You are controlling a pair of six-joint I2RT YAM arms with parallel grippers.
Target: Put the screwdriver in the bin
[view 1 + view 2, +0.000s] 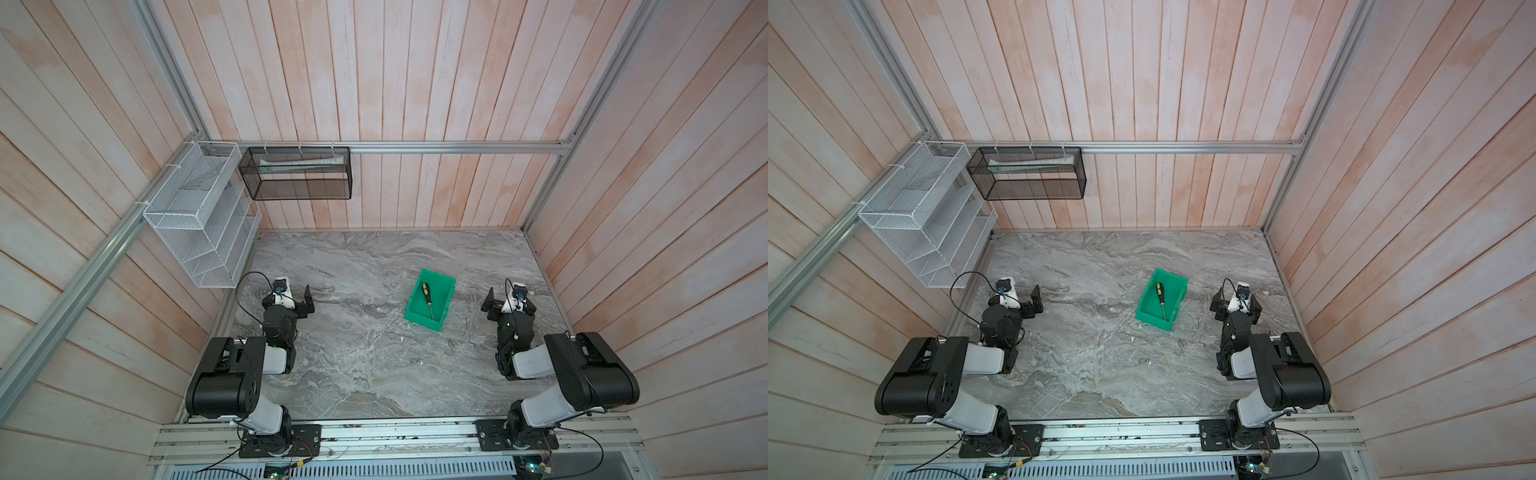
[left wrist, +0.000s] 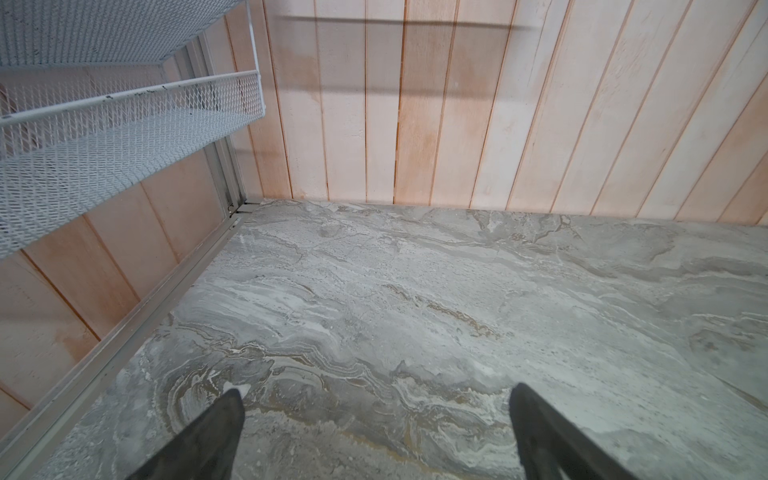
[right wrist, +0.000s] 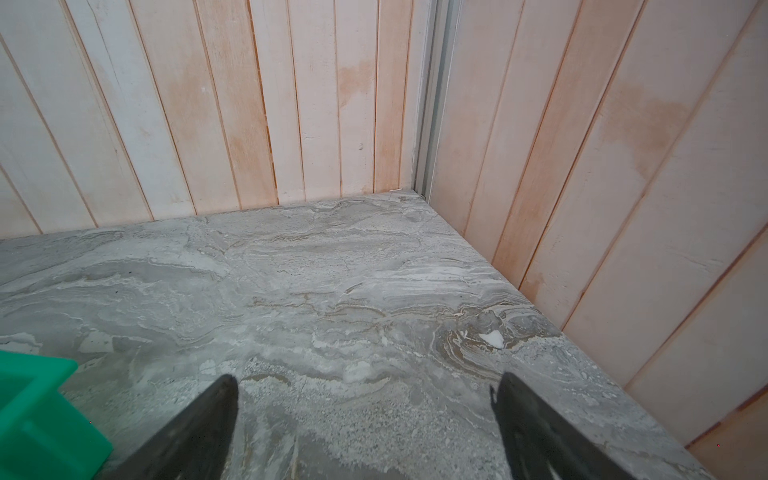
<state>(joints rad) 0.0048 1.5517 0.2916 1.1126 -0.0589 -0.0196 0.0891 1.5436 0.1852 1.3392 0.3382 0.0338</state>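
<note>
**Screwdriver in the bin, both arms clear**

In both top views the screwdriver (image 1: pixel 428 300) lies flat inside the green bin (image 1: pixel 422 323), its black-and-yellow handle at the bin's far end and all of it within the walls. The bin sits on the marble surface (image 1: pixel 353 365) between the two arms. It is nearer the right fingers (image 1: pixel 490 296) than the left fingers (image 1: pixel 307 294), and well apart from both. Each pair stands apart and carries nothing.

In the left wrist view the left fingers (image 2: pixel 208 436) are spread wide over bare surface with nothing between them. A white wire rack (image 2: pixel 124 124) hangs on the wall beyond them. Neither bin nor screwdriver shows here.

In the right wrist view the right fingers (image 3: pixel 199 428) are also wide apart and empty. A corner of the green bin (image 3: pixel 37 399) shows just outside one finger, and the screwdriver is out of sight.

The placing looks done, so what remains is a clean finish. Any move of the right arm should lead away from that bin corner, not across it, so the light bin is not nudged or tipped. The tool rests fully inside, so no second grasp seems called for.
</note>
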